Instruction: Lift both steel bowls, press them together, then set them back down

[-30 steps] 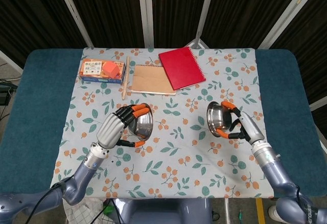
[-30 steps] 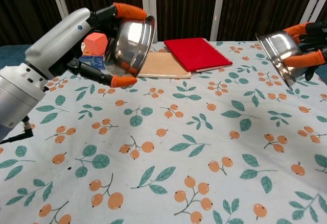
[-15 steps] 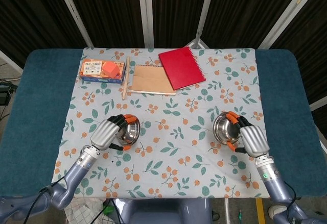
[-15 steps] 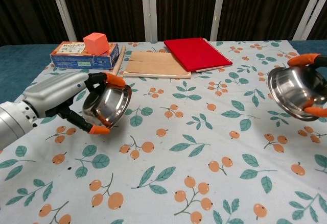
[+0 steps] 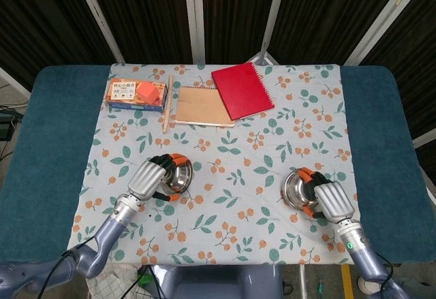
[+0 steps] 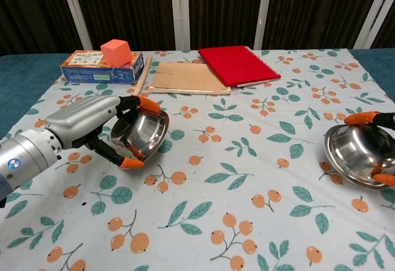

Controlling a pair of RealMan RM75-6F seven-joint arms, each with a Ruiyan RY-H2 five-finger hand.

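My left hand (image 5: 146, 179) (image 6: 86, 123) grips a steel bowl (image 5: 178, 176) (image 6: 143, 134), tilted with its mouth facing right, its lower rim close to the floral tablecloth (image 6: 234, 178). My right hand (image 5: 332, 200) holds the second steel bowl (image 5: 298, 189) (image 6: 357, 154) by its rim; orange fingertips (image 6: 361, 118) show above and below the bowl at the right edge of the chest view. This bowl lies low, still tilted near the cloth; whether either bowl touches the cloth I cannot tell.
At the back stand a blue box (image 5: 135, 95) with an orange cube (image 6: 116, 52) on it, a wooden stick (image 5: 167, 103), a brown notebook (image 5: 201, 105) and a red notebook (image 5: 242, 90). Teal table surface (image 5: 48, 142) flanks the cloth.
Both hands have come down from held high and apart, carrying the bowls low to the cloth. The right bowl has turned partly downward but is still tilted.
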